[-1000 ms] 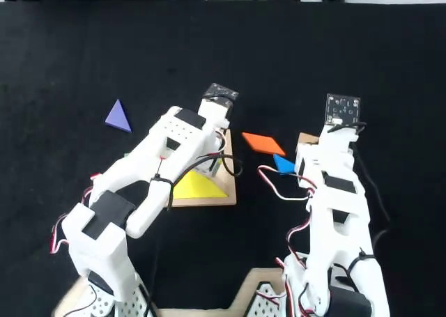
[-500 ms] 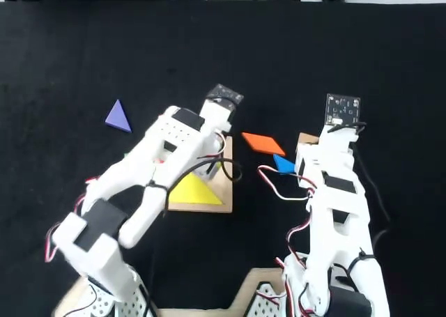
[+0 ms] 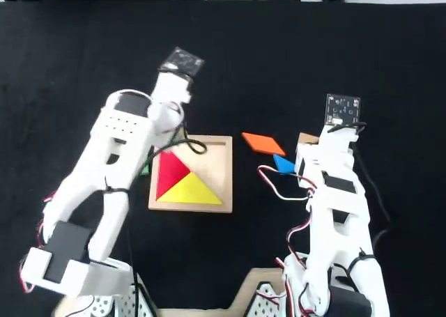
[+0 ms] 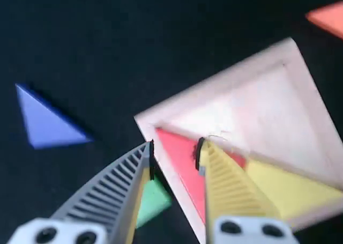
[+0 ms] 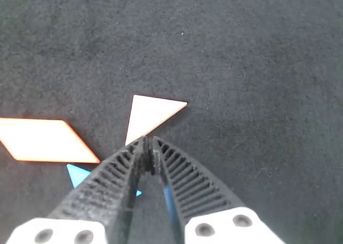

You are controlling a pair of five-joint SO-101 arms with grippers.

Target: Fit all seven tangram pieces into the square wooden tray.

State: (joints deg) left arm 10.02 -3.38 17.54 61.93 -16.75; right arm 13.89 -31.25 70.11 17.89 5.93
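**Near mid-table, two of seven pieces seated**

On the black table (image 3: 63, 59), just left of the frame's centre, lies the square wooden tray (image 3: 212, 162). Its left and lower parts hold the two big triangles, red (image 3: 169, 171) and yellow (image 3: 189, 191), edge to edge; the upper right is bare wood. By my count five pieces are left to place. The orange parallelogram (image 3: 263, 143) lies right of the tray. The violet triangle (image 4: 45, 127) lies apart from the tray. The pale triangle (image 5: 151, 115) and the blue triangle (image 3: 283, 164) lie by the right arm. The green piece (image 4: 155, 201) lies against the tray's left wall. The left pincer (image 4: 174, 150) hangs released over the red triangle, grasping nothing. The right pincer (image 5: 147, 150) is clenched empty at the pale triangle's corner.
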